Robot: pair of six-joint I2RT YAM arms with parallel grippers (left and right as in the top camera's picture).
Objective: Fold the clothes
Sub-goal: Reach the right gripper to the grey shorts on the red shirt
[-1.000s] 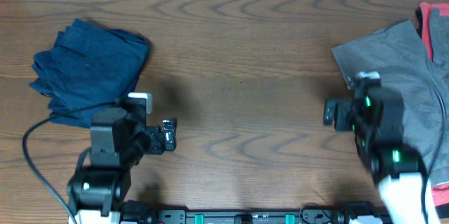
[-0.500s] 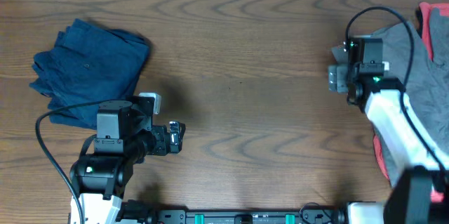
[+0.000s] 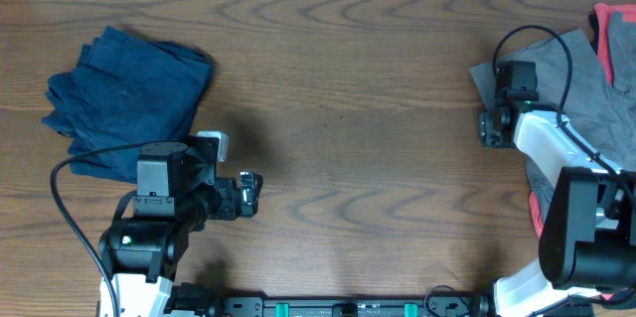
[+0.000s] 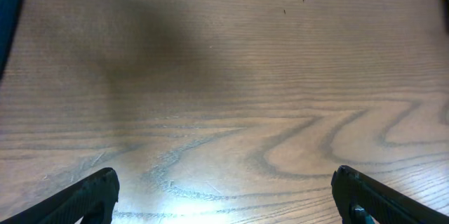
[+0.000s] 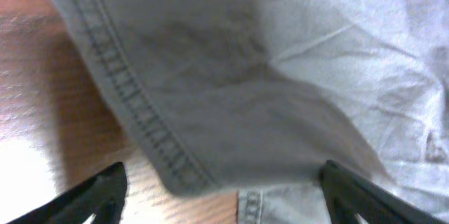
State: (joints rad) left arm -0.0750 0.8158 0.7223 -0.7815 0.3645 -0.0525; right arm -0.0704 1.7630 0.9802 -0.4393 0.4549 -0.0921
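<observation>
Beneath right claw [image 5: 223,190] — seemingly spread — lies grey hem [image 5: 128,99].

Brown wood-grain table [image 3: 348,88] with glare patches under bright light

Red cloth [image 3: 617,31] (partly off-frame)
</observation>
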